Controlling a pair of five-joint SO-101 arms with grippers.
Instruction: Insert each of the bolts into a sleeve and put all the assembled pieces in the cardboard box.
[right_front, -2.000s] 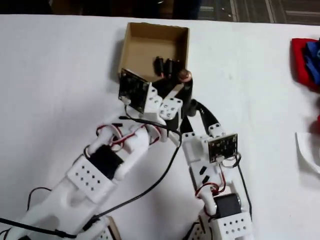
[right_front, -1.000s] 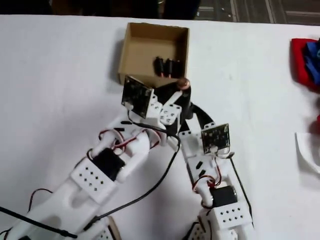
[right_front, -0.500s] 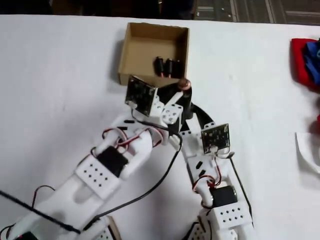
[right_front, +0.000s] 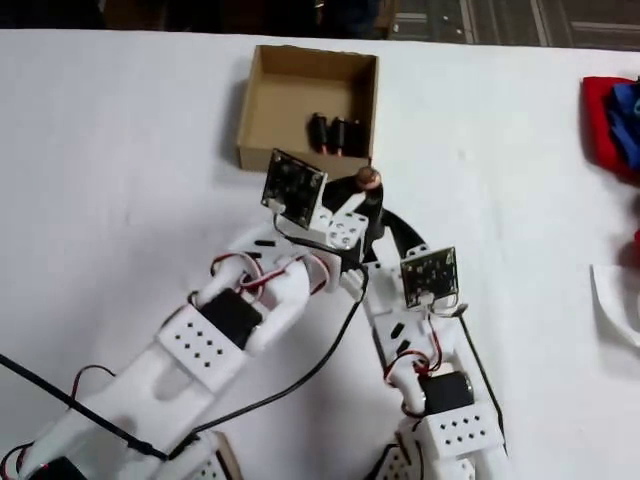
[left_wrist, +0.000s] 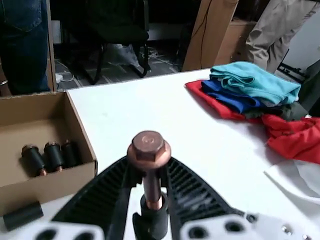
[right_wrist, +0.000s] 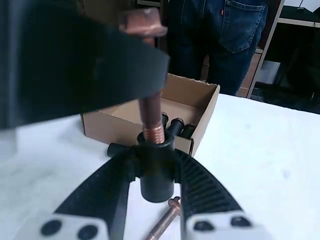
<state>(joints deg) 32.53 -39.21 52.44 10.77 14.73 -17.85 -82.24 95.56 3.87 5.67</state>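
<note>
the white surface (right_front: 120, 150) carries an open brown cardboard box (right_front: 262, 100) just beyond both tools. red, blue and teal folded cloths (left_wrist: 250, 90) lie well apart, on the right tool's side. the left tool (left_wrist: 147, 167) is clenched on an upright copper-coloured bolt (left_wrist: 148, 149) with a hex head, directly above the right tool (right_wrist: 155, 162), which grasps a black sleeve (right_wrist: 157, 187). the bolt's threaded end sits in the sleeve's mouth. three black assembled pieces (right_front: 335, 133) lie in the box. a spare sleeve (right_wrist: 117, 149) lies between the right tool and the box, and a loose bolt (right_wrist: 162, 225) lies beneath that tool.
</note>
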